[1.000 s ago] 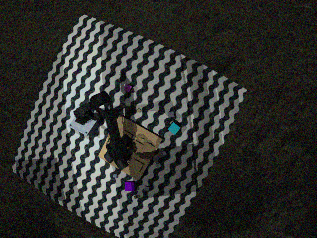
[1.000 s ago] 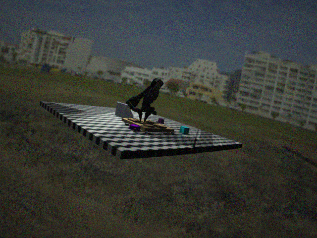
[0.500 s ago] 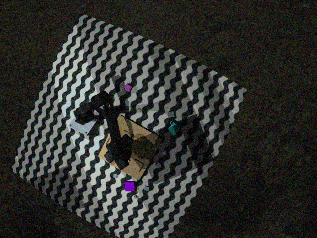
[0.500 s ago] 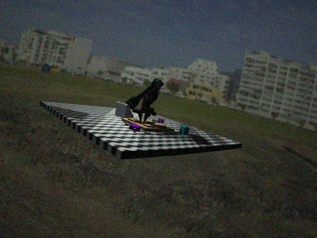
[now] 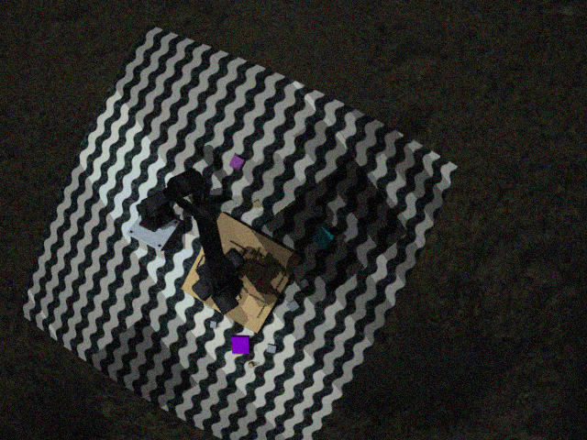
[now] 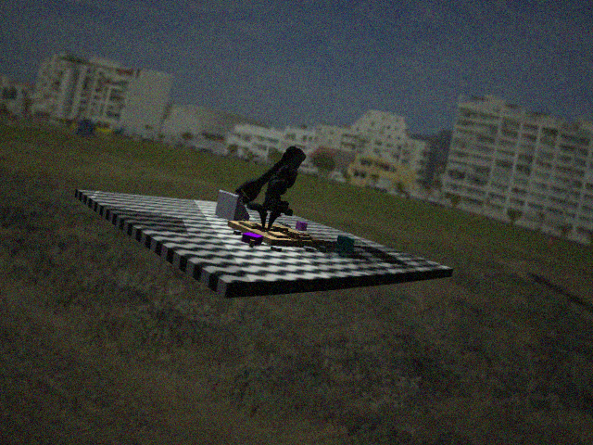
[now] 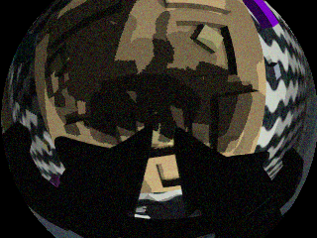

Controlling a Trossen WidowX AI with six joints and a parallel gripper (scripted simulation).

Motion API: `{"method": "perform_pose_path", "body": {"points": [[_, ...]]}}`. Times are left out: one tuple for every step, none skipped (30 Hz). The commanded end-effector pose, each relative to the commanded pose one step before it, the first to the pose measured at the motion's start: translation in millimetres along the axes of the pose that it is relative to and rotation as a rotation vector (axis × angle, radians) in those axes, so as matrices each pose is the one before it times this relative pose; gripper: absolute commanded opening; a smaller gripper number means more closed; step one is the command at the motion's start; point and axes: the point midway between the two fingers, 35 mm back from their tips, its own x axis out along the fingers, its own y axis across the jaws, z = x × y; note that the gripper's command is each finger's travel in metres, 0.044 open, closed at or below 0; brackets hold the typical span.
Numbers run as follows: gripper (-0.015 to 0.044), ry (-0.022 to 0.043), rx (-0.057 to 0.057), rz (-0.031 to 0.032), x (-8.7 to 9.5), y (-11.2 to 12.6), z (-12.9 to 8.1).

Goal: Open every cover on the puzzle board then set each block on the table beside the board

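The tan puzzle board (image 5: 237,232) (image 6: 283,232) lies on the wavy striped table. My gripper (image 5: 221,290) (image 6: 265,224) (image 7: 162,130) is down on the board's near half, shut on a small tan piece of the board; I cannot tell whether it is a cover's handle or a block. A purple block (image 5: 240,344) (image 6: 251,236) (image 7: 260,10) lies on the table off the board's front corner. A smaller purple block (image 5: 236,162) (image 6: 301,224) lies beyond the board. A teal block (image 5: 324,236) (image 6: 345,243) lies in shadow to its right. The covers are too dark to read.
The arm's grey base plate (image 5: 151,234) (image 6: 227,205) stands left of the board. Small grey and tan bits (image 5: 271,348) (image 5: 256,203) are scattered around the board. A wide shadow covers the table right of the board. The table edge (image 6: 334,282) drops to grass.
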Motion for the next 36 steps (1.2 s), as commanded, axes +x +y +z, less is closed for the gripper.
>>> {"method": "perform_pose_path", "body": {"points": [[0.0080, -0.00249, -0.0064, -0.00381, -5.27, 0.04, 1.76], [0.0080, 0.00016, 0.0002, -0.00002, -1.28, -0.03, 0.06], [0.0080, 0.00016, 0.0002, -0.00001, -1.28, -0.03, 0.05], [0.0080, 0.00017, 0.0002, -0.00001, -1.28, -0.03, 0.04], [0.0080, 0.00017, 0.0002, 0.00000, -1.28, -0.02, 0.04], [0.0080, 0.00017, 0.0002, 0.00001, -1.28, -0.02, 0.03], [0.0080, 0.00018, 0.0002, 0.00001, -1.29, -0.02, 0.02], [0.0080, 0.00018, 0.0002, 0.00002, -1.29, -0.02, 0.02], [0.0080, 0.00018, 0.0002, 0.00002, -1.29, -0.02, 0.01], [0.0080, 0.00019, 0.0002, 0.00003, -1.29, -0.02, 0.00], [0.0080, 0.00019, 0.0002, 0.00004, -1.29, -0.02, 0.00], [0.0080, 0.00019, 0.0002, 0.00004, -1.30, -0.02, -0.01], [0.0080, 0.00020, 0.0002, 0.00005, -1.30, -0.02, -0.02], [0.0080, 0.00020, 0.0002, 0.00005, -1.30, -0.01, -0.02], [0.0080, 0.00020, 0.0002, 0.00006, -1.30, -0.01, -0.03], [0.0080, 0.00021, 0.0002, 0.00007, -1.30, -0.01, -0.04], [0.0080, 0.00021, 0.0002, 0.00007, -1.30, -0.01, -0.05], [0.0080, 0.00021, 0.0002, 0.00008, -1.31, -0.01, -0.05], [0.0080, 0.00022, 0.0002, 0.00008, -1.31, -0.01, -0.06], [0.0080, 0.00022, 0.0002, 0.00009, -1.31, -0.01, -0.07], [0.0080, 0.00022, 0.0002, 0.00010, -1.31, -0.01, -0.07], [0.0080, 0.00023, 0.0002, 0.00010, -1.31, -0.01, -0.08], [0.0080, 0.00023, 0.0002, 0.00011, -1.31, 0.00, -0.09], [0.0080, 0.00023, 0.0002, 0.00012, -1.31, 0.00, -0.09], [0.0080, 0.00024, 0.0002, 0.00012, -1.32, 0.00, -0.10], [0.0080, 0.00024, 0.0002, 0.00013, -1.32, 0.00, -0.11], [0.0080, 0.00024, 0.0002, 0.00013, -1.32, 0.00, -0.11], [0.0080, 0.00024, 0.0002, 0.00014, -1.32, 0.00, -0.12], [0.0080, 0.00025, 0.0002, 0.00015, -1.32, 0.00, -0.13], [0.0080, -0.00002, 0.0000, -0.00004, -0.43, -0.01, 0.04], [0.0080, -0.00005, 0.0000, -0.00011, -1.29, -0.02, 0.12], [0.0080, -0.00007, 0.0001, -0.00018, -2.16, -0.03, 0.19], [0.0080, -0.00007, 0.0001, -0.00020, -2.60, -0.04, 0.20], [0.0080, -0.00006, 0.0001, -0.00019, -2.60, -0.04, 0.17], [0.0080, -0.00005, 0.0001, -0.00017, -2.61, -0.04, 0.15], [0.0080, -0.00004, 0.0001, -0.00016, -2.61, -0.03, 0.12]]}}
